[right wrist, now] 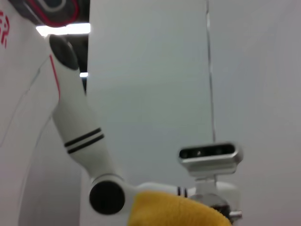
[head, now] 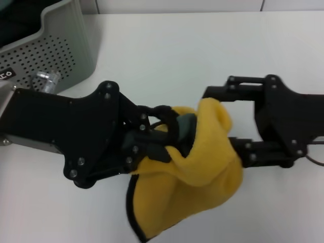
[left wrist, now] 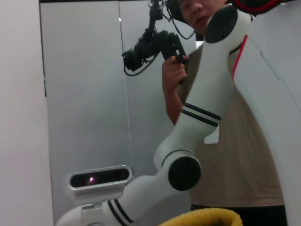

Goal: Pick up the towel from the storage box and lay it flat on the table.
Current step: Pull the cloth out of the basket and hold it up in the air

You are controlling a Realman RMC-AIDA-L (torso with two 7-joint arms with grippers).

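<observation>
The towel [head: 195, 187] hangs bunched between the two grippers above the table [head: 167, 55], well clear of the box [head: 50, 48] at the far left. The left gripper [head: 164, 139] has its jaws closed on a fold at the towel's upper left. The right gripper [head: 228, 119] meets the cloth from the other side with its jaws standing apart, one finger above the yellow crest and one below it; whether either actually pinches the fabric cannot be made out.

To lay it flat, the sound course looks to be a firm second hold on a separate edge or corner, then drawing the two grippers apart until the slack goes, and lowering the hanging part onto the table first so the rest follows without folding under.

The towel's lower end runs off the near edge of the head view, so its full shape and corners are unseen. A dark greenish patch inside the fold cannot be identified. Both wrist views look up and away from the work, each catching only a sliver of yellow cloth [left wrist: 202, 217] [right wrist: 178, 209] and no fingers.
</observation>
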